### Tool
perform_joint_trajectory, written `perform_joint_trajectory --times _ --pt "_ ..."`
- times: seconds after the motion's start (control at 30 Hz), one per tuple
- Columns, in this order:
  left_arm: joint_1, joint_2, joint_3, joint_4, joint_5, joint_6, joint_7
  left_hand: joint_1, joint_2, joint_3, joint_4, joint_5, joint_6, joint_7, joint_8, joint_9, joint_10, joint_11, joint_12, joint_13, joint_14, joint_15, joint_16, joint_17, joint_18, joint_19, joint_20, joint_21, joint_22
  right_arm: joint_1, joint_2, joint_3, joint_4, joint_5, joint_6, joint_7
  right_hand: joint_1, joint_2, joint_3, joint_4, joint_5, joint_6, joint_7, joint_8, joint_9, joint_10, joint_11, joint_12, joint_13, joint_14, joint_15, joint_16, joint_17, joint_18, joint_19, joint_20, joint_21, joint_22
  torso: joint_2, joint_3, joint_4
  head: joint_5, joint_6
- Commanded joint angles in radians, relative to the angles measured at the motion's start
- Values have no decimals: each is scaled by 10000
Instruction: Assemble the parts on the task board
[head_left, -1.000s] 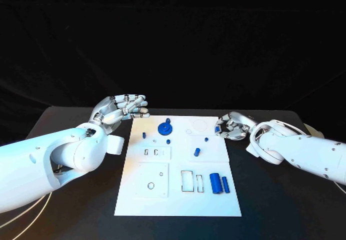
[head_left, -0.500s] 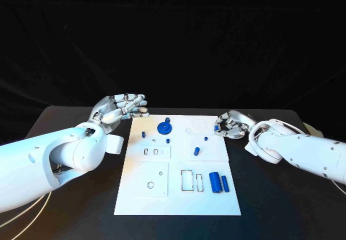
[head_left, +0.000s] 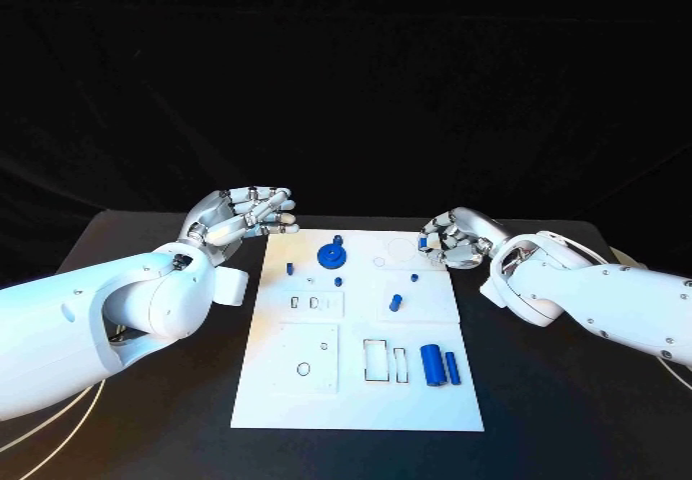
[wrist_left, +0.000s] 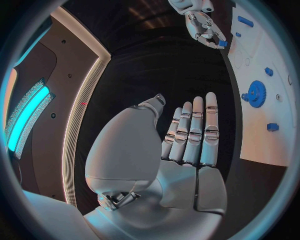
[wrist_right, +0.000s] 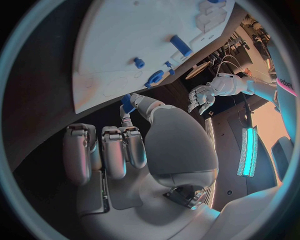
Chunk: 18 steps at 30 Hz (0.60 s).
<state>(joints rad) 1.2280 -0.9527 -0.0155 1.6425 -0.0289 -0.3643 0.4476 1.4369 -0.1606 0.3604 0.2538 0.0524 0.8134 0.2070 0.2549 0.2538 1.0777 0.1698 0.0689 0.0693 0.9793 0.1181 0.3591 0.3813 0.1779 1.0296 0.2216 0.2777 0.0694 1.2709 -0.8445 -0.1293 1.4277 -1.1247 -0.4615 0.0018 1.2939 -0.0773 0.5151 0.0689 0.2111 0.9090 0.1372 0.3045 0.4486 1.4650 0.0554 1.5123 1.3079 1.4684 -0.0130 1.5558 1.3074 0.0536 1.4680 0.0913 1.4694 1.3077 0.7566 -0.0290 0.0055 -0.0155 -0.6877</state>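
Near edge of the task board (head_left: 281, 395), two blue cylinders (head_left: 438, 365): light, rigid, slippery, best pinched mid-barrel. Farther up, right hand (head_left: 451, 240) pinches a small blue part (wrist_right: 127, 104); left hand (head_left: 245, 216) hovers loosely curled, holding nothing

- left hand (head_left: 245, 218): raised beside the board's far left corner, nothing in it, fingers extended side by side
- right hand (head_left: 453, 240): at the far right edge, fingers curled in, small blue part (wrist_right: 127, 103) pinched at the fingertips
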Motion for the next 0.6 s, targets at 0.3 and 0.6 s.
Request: perform_joint_trajectory --times 0.3,0.6 --pt "5 205 -23 -262 77 156 42 80 49 76 -28 -22 42 219 -6 30 52 -17 74 16 111 -26 144 98 72 329 -92 143 78 272 625 -19 1522 -1656 470 -1846 68 185 79 31 -52 -63 -18 134 281 493 -26 -30 1870 926 -61 37 2196 -167 232 -50 -40 1257 -106 -35 57 223 -196" --pt "4 335 -43 -396 117 150 36 71 49 73 -23 -23 56 218 -1 34 64 -24 80 18 122 -35 163 113 71 352 -103 156 83 127 1685 -90 1535 -2346 927 -2154 82 189 127 -6 -9 -80 -17 127 283 489 -26 -35 1866 919 -58 29 2166 -158 214 -48 -67 1226 -197 -83 93 294 -340"
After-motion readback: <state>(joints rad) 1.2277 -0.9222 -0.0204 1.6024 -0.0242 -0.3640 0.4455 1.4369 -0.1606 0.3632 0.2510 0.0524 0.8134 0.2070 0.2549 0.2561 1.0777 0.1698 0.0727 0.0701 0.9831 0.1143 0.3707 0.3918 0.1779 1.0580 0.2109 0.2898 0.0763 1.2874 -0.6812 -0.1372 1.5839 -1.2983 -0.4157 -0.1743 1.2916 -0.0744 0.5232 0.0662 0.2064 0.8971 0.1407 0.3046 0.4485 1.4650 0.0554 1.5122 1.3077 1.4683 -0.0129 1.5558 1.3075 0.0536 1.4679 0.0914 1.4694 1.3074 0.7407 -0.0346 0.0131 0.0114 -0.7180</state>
